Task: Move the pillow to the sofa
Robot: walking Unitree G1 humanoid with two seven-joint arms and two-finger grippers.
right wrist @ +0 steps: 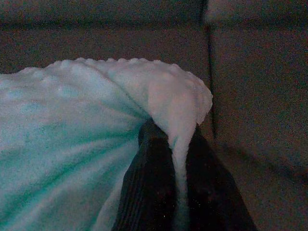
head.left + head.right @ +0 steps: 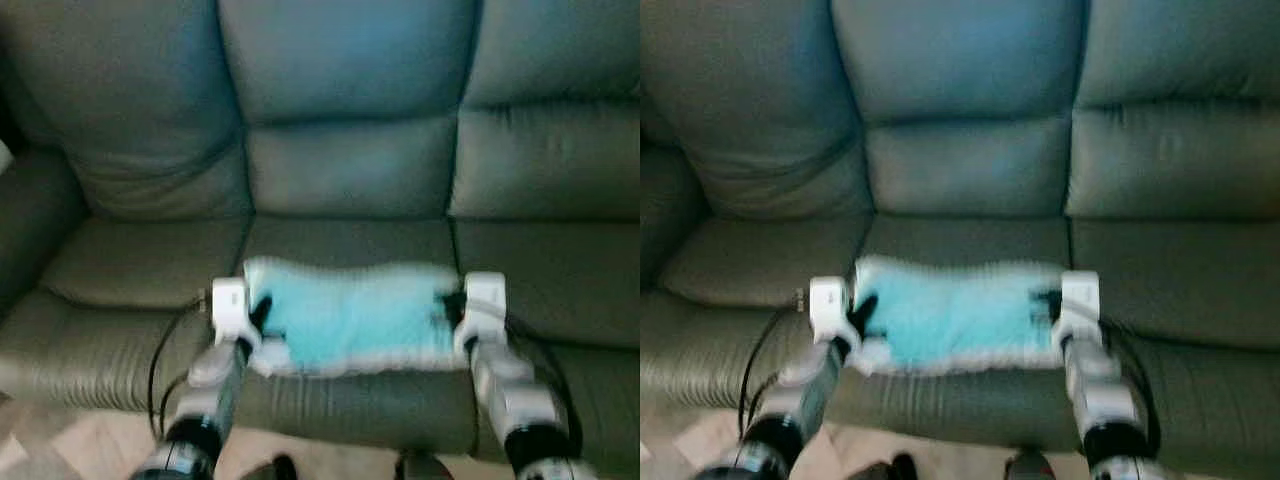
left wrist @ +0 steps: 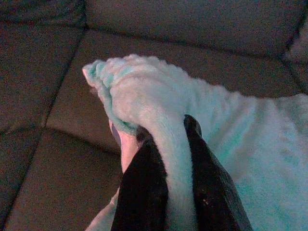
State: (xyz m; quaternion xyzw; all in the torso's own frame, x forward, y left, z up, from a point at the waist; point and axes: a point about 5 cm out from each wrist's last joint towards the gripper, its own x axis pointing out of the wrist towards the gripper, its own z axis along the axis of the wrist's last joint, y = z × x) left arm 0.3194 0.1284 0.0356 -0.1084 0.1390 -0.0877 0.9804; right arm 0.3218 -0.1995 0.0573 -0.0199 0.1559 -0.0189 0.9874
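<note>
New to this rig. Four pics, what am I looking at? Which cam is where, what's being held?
It is a humanoid robot with two silver arms, each ending in two long black fingers. The top two pictures come from a stereo camera on its head, looking down at a dark green sofa. They show one scene, blurred. The other two come from cameras on the wrists, looking along each gripper's fingers.

A fluffy turquoise pillow is held between the arms over the middle seat cushion. It hangs well above the cushion, not resting on it. The left gripper pinches a fold at the pillow's left end, and the right gripper pinches its right corner. Both are shut on the fabric.
</note>
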